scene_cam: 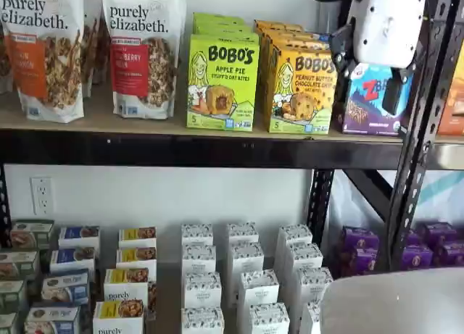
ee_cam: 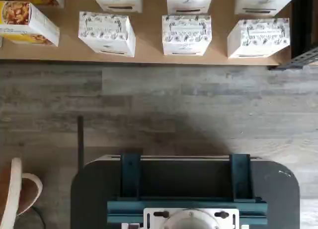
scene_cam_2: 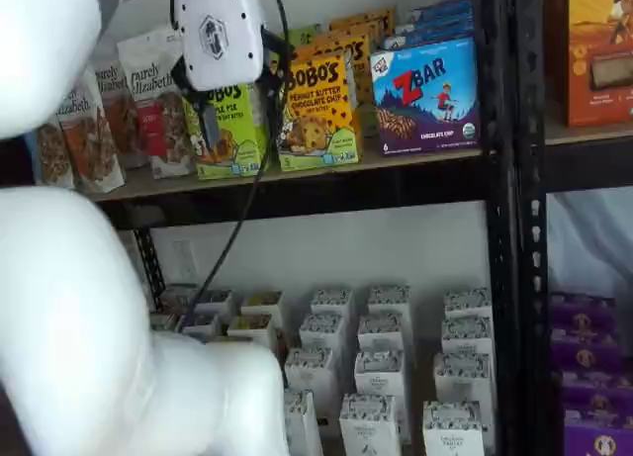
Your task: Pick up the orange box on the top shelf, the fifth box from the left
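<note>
Yellow-orange card marks the orange box, a Bobo's carton with a cartoon girl and a green bottom stripe, standing upright on the top shelf, a tan wooden board with a black metal front rail. More cartons of the same kind stand in a row behind it. Just beside it on one side stands the lime-green Bobo's Apple Pie box; on the other, the blue-purple ZBar box. Glossy granola pouches fill the shelf's far end.

In both shelf views the gripper, a smooth white body with black fingers, hangs in front of the shelf and touches no box. In a shelf view it partly covers the ZBar box and the orange carton's edge. Its fingers stand apart at full spread, with nothing between them.

Below, small white patterned boxes stand in rows on a tan board, with purple boxes past a black upright. The wrist view also shows grey wood-grain flooring.
</note>
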Controlling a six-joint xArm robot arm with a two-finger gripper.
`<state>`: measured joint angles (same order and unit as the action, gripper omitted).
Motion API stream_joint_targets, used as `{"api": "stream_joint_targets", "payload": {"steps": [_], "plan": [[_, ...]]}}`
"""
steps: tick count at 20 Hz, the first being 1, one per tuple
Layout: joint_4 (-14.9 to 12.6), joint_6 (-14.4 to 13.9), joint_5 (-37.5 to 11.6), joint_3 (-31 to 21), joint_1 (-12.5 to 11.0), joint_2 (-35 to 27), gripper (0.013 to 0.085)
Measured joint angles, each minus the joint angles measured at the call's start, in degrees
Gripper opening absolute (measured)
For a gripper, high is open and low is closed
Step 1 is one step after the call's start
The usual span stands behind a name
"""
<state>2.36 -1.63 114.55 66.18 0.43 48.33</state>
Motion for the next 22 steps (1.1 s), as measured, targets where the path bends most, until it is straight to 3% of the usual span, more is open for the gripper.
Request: {"api": "stream_joint_targets", "payload": {"steps": [3, 15, 18, 22], "plan": [[-4.48, -2.1, -1.86, -0.99, 4.02, 1.09, 0.085], [-3.72, -1.67, -2.97, -0.96, 3.04, 0.64, 0.085], [-3.43, -1.0, -4.34, -0.64, 2.23, -0.34, 0.085], [-4.66, -1.41, -7.9, -0.21, 2.92, -2.02, 0.085]]}}
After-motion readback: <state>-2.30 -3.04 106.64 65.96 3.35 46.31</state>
